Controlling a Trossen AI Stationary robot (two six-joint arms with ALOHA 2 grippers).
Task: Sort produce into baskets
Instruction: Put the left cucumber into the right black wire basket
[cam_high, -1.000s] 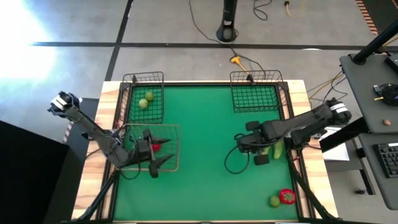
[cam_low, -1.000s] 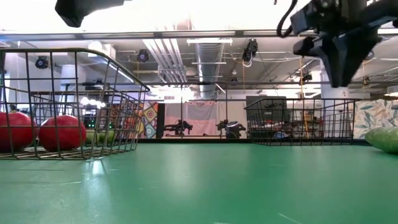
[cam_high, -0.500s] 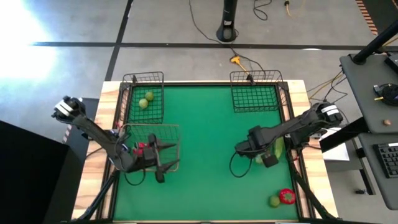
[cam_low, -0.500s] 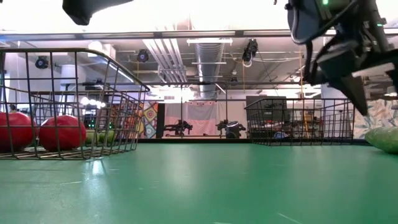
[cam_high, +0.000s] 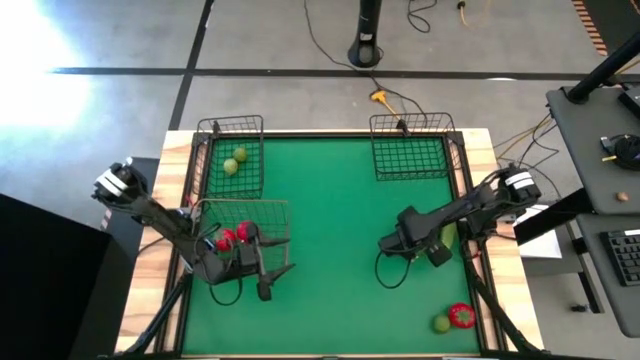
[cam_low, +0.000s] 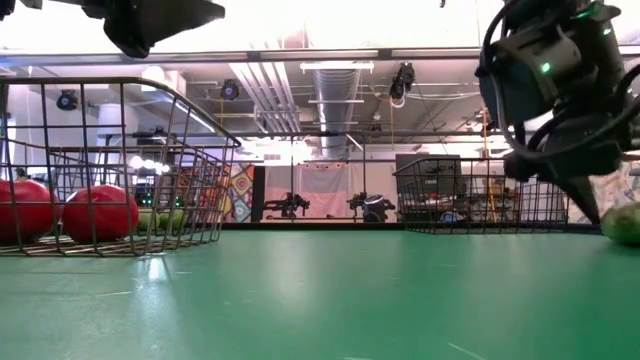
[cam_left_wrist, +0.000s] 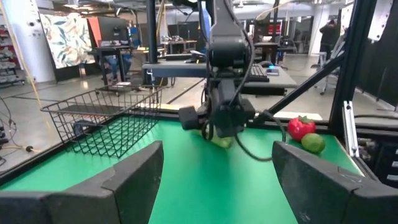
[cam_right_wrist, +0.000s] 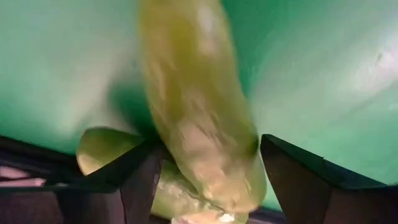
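Green cucumber (cam_right_wrist: 199, 118): between the spread fingers of right gripper (cam_high: 437, 250), near table's right edge.
Left gripper (cam_high: 272, 282): wide open, empty.

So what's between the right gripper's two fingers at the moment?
A cucumber lies lengthwise in the gap between the open fingers of the right gripper, shown in the right wrist view. A second green piece peeks out beside it. Nothing is gripped yet.

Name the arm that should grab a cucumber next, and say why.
Right. Its hand is open directly over a cucumber by the table's right edge, fingers on either side. The left hand hangs by the grey-wire basket, across the table.
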